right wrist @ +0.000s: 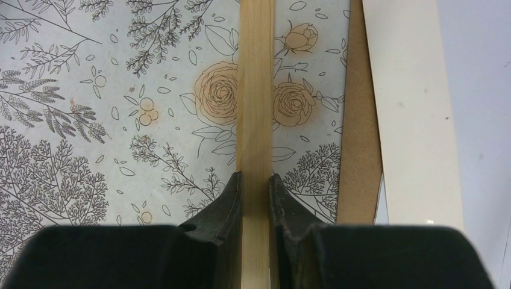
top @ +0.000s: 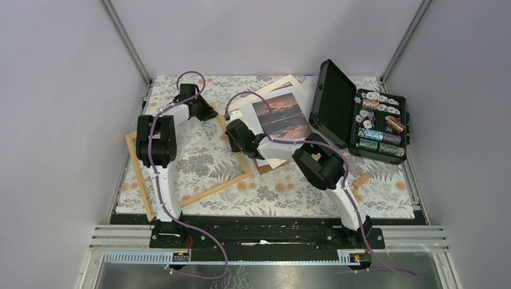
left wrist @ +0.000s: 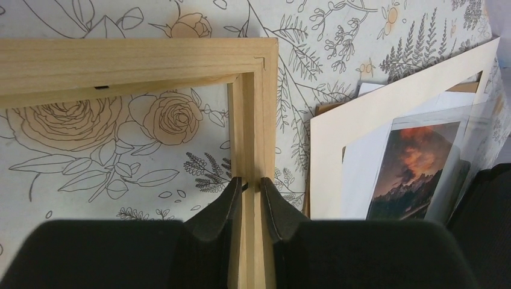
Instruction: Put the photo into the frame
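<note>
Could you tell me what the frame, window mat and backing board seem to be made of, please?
The frame looks like unpainted light wood, matte, with visible grain and a corner joint. The window mat is probably cream card, smooth and matte. The backing board is dull plain brown, likely cardboard or fibreboard; I cannot tell which.

The left gripper (left wrist: 251, 183) is part open around the frame's upright rail, just below the joined corner, with one finger on each side of the wood. The frame is lying flat on the floral cloth (left wrist: 78, 168). To the right, the photo (left wrist: 416, 162) is showing beside the border of the mat (left wrist: 337, 138), apart from the frame.
</note>
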You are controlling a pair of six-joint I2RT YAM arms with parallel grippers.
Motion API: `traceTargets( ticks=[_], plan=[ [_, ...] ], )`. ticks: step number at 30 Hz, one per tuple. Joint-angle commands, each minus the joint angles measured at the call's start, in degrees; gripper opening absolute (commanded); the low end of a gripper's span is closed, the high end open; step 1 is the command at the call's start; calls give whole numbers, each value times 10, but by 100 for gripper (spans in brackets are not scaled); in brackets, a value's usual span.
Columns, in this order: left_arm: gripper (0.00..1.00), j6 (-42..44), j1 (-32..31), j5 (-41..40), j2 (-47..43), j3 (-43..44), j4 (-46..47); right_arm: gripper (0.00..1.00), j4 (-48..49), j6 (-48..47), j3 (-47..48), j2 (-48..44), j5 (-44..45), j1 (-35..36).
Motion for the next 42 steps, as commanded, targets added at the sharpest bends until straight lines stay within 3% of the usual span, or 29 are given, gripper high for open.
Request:
traceTargets(
  ticks=[1, 7, 15, 28, 35, 42],
  plan=[
    [16, -13, -11, 21, -26, 2, 38, 0, 8, -2, 26, 15, -49, 4],
    [10, -6, -23, -5, -16, 28, 10, 0, -2, -9, 41, 27, -69, 4],
    [10, -10, -43, -34, 1, 58, -23, 0, -28, -21, 74, 50, -120, 5],
    [36, 0, -58, -67, 28, 93, -48, 0, -28, -20, 74, 47, -128, 5],
    [37, 27, -66, -112, 55, 137, -107, 0, -28, -22, 75, 47, -128, 4],
    [31, 36, -75, -117, 73, 173, -125, 0, -28, -24, 74, 46, -130, 5]
  ],
)
